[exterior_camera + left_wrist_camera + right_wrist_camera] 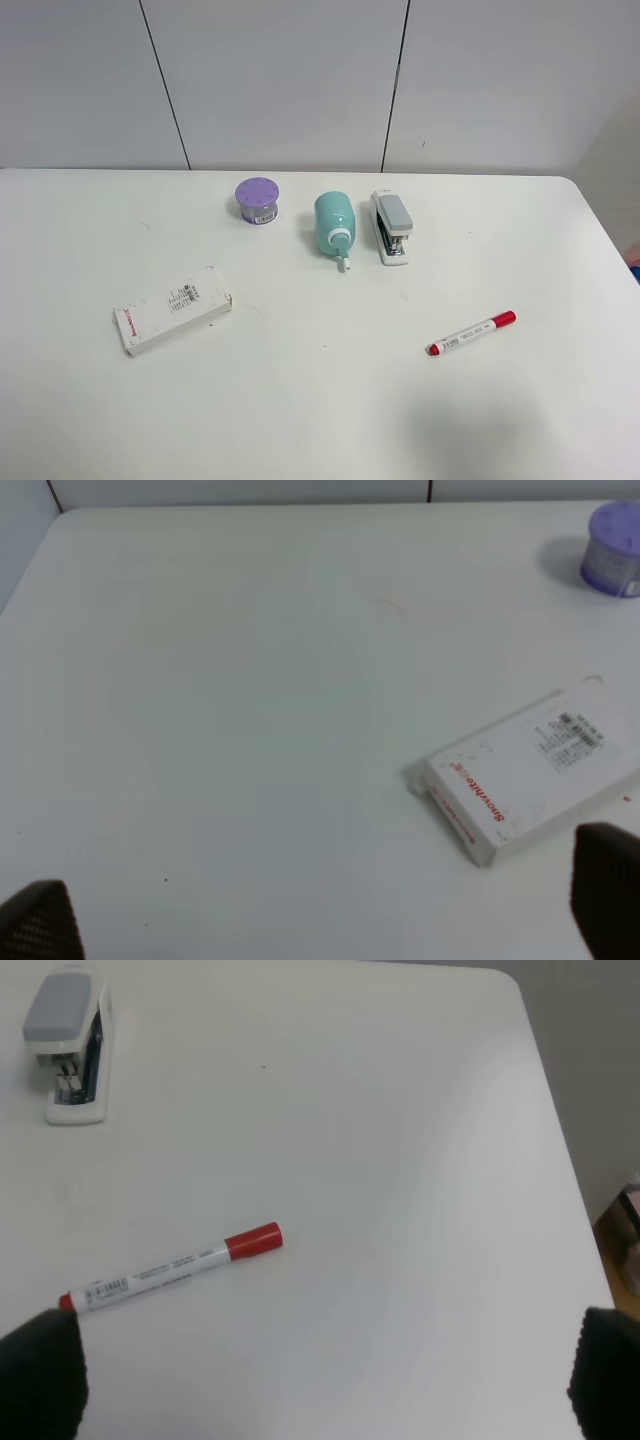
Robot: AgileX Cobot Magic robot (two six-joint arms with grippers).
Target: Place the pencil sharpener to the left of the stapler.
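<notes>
The mint-green bottle lies on its side at the back middle of the white table, white nozzle pointing to the front. Just to its right, a small gap apart, lies the white stapler (pixel 390 227) with its grey top; the right wrist view also shows the stapler (pixel 68 1045). Neither arm appears in the exterior high view. My left gripper (pixel 320 915) is open over bare table beside the white box, holding nothing. My right gripper (pixel 320 1375) is open too, hovering near the marker, far from the stapler.
A purple cylinder (pixel 257 200) stands left of the bottle. A white box with red print (pixel 172 310) lies at the front left. A red-capped marker (pixel 471 333) lies at the front right. The table's right edge (pixel 605 240) falls off to the floor.
</notes>
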